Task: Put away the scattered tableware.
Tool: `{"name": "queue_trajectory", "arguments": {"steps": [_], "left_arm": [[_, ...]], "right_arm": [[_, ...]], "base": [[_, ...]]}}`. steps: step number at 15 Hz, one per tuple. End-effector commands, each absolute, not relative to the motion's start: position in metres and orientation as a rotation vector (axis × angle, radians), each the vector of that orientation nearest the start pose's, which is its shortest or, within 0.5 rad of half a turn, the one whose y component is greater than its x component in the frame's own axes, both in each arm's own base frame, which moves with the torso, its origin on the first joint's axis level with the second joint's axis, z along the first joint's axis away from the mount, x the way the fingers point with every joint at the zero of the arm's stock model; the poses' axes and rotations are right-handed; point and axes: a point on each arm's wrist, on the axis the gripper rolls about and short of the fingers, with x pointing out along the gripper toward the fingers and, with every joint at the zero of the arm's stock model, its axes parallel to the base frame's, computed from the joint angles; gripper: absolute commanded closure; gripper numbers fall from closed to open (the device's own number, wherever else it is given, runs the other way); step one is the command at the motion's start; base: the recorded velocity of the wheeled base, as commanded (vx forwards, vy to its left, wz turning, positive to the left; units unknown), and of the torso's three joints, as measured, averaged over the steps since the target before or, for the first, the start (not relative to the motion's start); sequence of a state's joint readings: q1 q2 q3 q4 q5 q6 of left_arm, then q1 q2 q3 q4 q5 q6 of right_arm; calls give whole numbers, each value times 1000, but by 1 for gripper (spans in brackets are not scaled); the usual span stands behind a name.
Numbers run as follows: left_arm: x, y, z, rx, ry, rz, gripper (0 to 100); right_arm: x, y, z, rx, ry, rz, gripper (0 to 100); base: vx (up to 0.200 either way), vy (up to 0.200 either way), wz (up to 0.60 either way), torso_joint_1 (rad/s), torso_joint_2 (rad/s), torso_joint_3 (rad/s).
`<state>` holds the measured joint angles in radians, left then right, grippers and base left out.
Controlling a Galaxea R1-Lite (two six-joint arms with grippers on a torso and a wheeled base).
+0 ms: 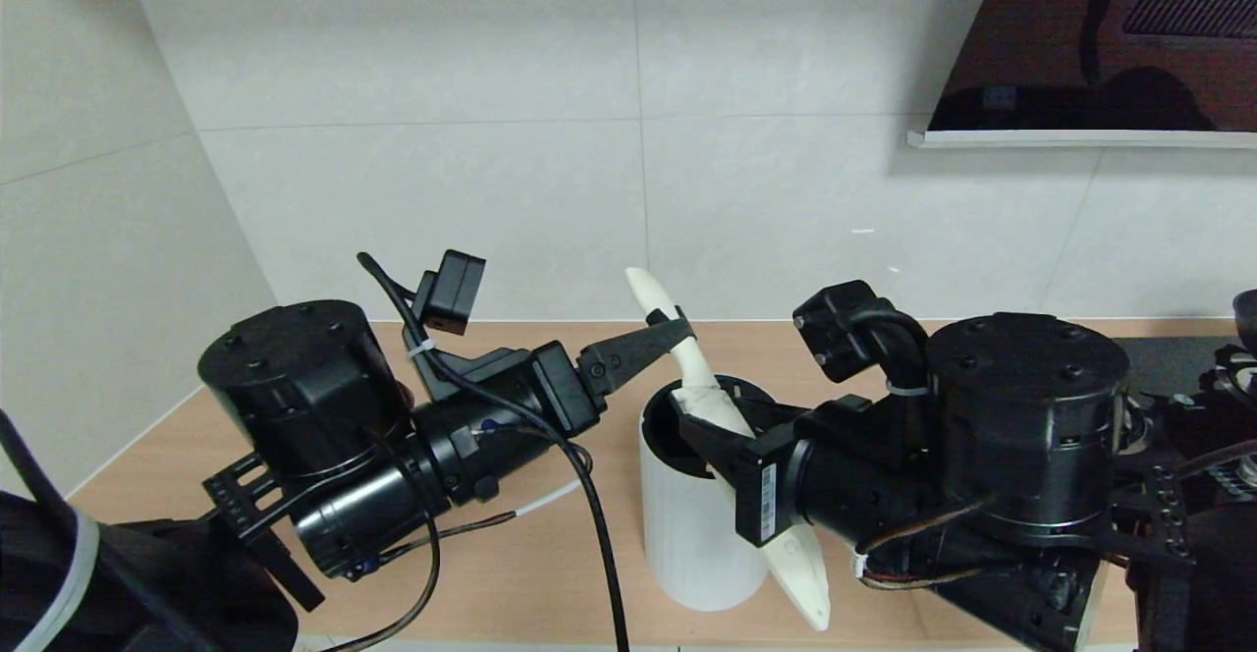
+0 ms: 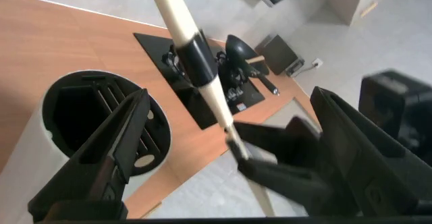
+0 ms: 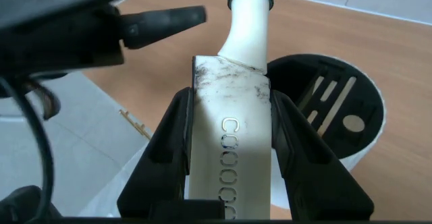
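Observation:
A white knife hangs tilted over the white cylindrical utensil holder (image 1: 687,544), handle end up towards the wall. Its blade end (image 1: 800,583) is low, in front of the holder's side. My right gripper (image 1: 722,426) is shut on the knife's blade (image 3: 233,143). My left gripper (image 1: 668,333) is up at the handle; its fingers (image 2: 115,150) are spread wide open, with the handle (image 2: 172,11) passing between them untouched. A black band (image 2: 196,48) rings the handle. The holder's dark slotted top (image 2: 88,116) sits below.
The holder stands on a wooden counter (image 1: 511,554) against a tiled wall. A black cooktop (image 1: 1169,367) with dark utensils (image 2: 236,48) lies to the right, under a range hood (image 1: 1100,43). The counter to the left is bare.

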<state>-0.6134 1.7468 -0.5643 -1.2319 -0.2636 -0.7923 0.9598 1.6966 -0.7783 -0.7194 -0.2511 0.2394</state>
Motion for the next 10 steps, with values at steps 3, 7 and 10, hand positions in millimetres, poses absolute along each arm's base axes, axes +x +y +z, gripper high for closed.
{"name": "queue_trajectory", "arguments": {"steps": [3, 7, 10], "left_arm": [[240, -176, 160, -747, 316, -830, 0], [242, -178, 158, -749, 312, -811, 0], [244, -180, 157, -749, 314, -807, 0]], "right_arm": [[173, 252, 180, 100, 265, 708, 100], [172, 254, 178, 97, 271, 713, 100], [171, 254, 178, 96, 273, 715, 100]], "base": [[0, 0, 0, 0, 0, 0], [0, 0, 0, 0, 0, 0], [0, 0, 0, 0, 0, 0]]}}
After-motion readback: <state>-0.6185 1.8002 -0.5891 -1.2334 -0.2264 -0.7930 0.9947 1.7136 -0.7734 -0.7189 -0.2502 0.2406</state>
